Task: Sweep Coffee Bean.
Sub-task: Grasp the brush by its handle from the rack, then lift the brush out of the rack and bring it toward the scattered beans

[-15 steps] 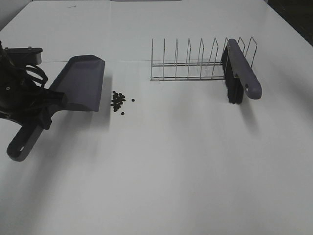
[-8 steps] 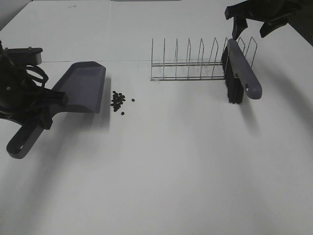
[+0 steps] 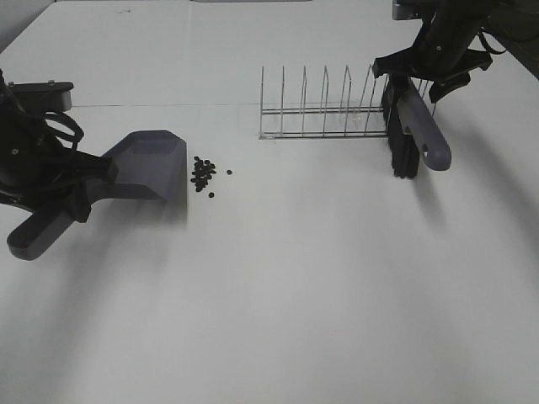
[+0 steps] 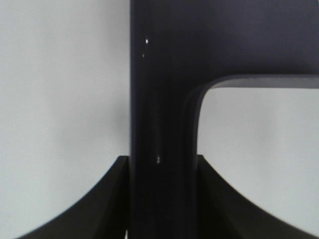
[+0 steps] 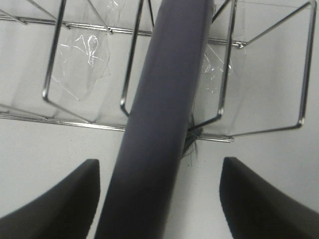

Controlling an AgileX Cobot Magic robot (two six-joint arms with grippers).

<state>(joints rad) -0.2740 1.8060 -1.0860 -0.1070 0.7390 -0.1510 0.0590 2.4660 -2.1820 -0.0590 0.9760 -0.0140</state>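
A small heap of dark coffee beans (image 3: 202,174) lies on the white table (image 3: 278,286). Just left of it sits the grey-purple dustpan (image 3: 153,162), its lip facing the beans. My left gripper (image 3: 80,181) is shut on the dustpan's handle (image 4: 159,99). The brush (image 3: 418,124) leans in the right end of the wire rack (image 3: 324,109), black bristles (image 3: 403,156) down. My right gripper (image 3: 429,71) straddles the upper end of the brush handle (image 5: 159,114). Its fingers (image 5: 60,199) are open, with gaps on both sides of the handle.
The wire rack has several upright dividers and stands at the back centre-right. Bits of clear tape (image 5: 82,50) hold it to the table. A thin seam (image 3: 219,105) runs across the tabletop behind the dustpan.
My right gripper came in from the upper right and dropped over the brush handle, its jaws narrowing. The dustpan tipped its lip down and slid a little toward the beans.
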